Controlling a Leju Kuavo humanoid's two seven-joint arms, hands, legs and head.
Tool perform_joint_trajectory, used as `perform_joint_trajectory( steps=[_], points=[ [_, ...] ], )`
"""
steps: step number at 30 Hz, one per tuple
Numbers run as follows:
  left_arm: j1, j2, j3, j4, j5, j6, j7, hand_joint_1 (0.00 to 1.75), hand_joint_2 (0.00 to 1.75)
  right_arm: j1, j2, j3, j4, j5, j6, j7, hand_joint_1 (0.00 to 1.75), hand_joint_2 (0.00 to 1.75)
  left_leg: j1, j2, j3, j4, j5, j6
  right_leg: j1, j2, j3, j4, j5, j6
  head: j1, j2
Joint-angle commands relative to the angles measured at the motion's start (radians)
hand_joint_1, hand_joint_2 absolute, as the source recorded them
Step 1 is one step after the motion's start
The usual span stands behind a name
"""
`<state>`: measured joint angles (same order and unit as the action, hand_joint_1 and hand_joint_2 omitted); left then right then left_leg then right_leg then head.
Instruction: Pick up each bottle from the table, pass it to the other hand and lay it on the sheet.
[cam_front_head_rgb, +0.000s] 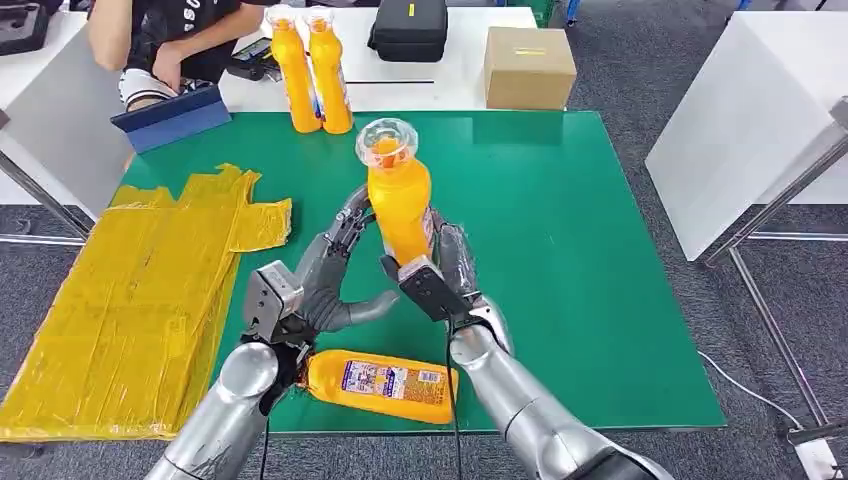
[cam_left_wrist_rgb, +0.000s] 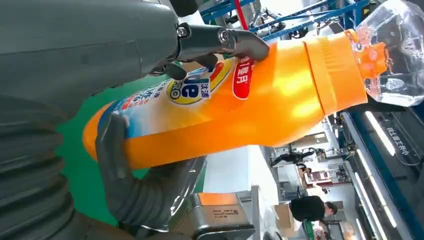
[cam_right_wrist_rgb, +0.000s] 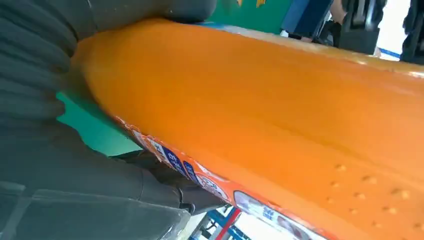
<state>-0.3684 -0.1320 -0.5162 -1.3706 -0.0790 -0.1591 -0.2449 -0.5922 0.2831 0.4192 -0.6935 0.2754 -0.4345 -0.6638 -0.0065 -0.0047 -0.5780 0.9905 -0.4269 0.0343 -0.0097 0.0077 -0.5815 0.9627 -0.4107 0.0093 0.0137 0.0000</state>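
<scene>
At the left of the head view the yellow sheet (cam_front_head_rgb: 130, 300) lay crumpled over the left edge of the green table (cam_front_head_rgb: 600, 300), running from mid-frame down to the lower left corner. Right of it, near the frame's centre, the left hand (cam_front_head_rgb: 325, 285) reached up from the lower left, its fingers (cam_left_wrist_rgb: 220, 40) resting against the labelled side of the held bottle (cam_front_head_rgb: 398, 205) and its thumb sticking out below, so it was open, not clamped on the bottle. The bottle stood close to upright, long axis running up the frame, clear cap at the top, held above the table between the two hands. Immediately to its right the right hand (cam_front_head_rgb: 450, 275) pressed against the bottle's other flank; the right wrist view showed the orange body lying tight against that palm, so it looked closed on the bottle. Both hands were therefore touching the same bottle at its lower half, which reads as the hand-over itself. The sheet lay to the left of the pair, on the left hand's side, making the left arm the nearer one for laying it down. Below the hands, at lower centre, a second bottle (cam_front_head_rgb: 385, 385) lay on its side at the table's near edge, and two more bottles (cam_front_head_rgb: 310, 75) stood upright at the upper left centre.
</scene>
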Motion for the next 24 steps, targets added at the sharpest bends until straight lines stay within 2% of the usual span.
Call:
perform_joint_trajectory(
  steps=[1, 8, 13, 17, 24],
  points=[
    [-0.048, 0.017, -0.072, 0.068, -0.004, -0.012, 0.014, 0.00, 1.75, -0.031, 0.023, 0.120, 0.024, 0.031, 0.001, -0.014, 1.75, 1.75, 0.000, 0.000, 0.002, 0.000, -0.001, -0.002, 0.000, 0.000, 0.002, 0.000, -0.001, -0.001, 0.000, 0.000],
    [-0.036, 0.016, -0.075, 0.062, -0.002, -0.005, 0.017, 0.00, 1.75, -0.001, 0.016, 0.146, -0.076, 0.018, -0.011, -0.018, 1.75, 1.75, 0.000, 0.000, 0.001, 0.000, -0.001, -0.002, 0.000, 0.000, 0.001, 0.000, -0.001, -0.001, 0.000, 0.000],
    [-0.029, 0.013, -0.066, 0.059, -0.005, 0.010, 0.038, 0.00, 1.75, 0.014, 0.013, 0.196, -0.127, 0.078, -0.054, 0.000, 1.75, 1.75, 0.000, 0.001, 0.003, 0.000, -0.002, -0.003, 0.000, 0.001, 0.003, 0.000, -0.002, -0.001, 0.000, 0.000],
    [-0.023, 0.013, -0.062, 0.062, -0.007, 0.017, 0.046, 0.00, 1.75, 0.020, 0.011, 0.214, -0.133, 0.112, -0.095, 0.004, 1.75, 1.75, 0.000, 0.001, 0.002, 0.000, -0.002, -0.003, 0.000, 0.000, 0.002, 0.000, -0.001, -0.001, 0.000, 0.000],
    [-0.021, 0.014, -0.062, 0.063, -0.007, 0.017, 0.045, 0.00, 1.75, 0.022, 0.011, 0.215, -0.132, 0.113, -0.096, 0.004, 1.75, 1.75, 0.000, 0.001, 0.003, 0.000, -0.002, -0.003, 0.001, 0.000, 0.003, 0.000, -0.002, -0.001, 0.000, 0.000]
  ],
)
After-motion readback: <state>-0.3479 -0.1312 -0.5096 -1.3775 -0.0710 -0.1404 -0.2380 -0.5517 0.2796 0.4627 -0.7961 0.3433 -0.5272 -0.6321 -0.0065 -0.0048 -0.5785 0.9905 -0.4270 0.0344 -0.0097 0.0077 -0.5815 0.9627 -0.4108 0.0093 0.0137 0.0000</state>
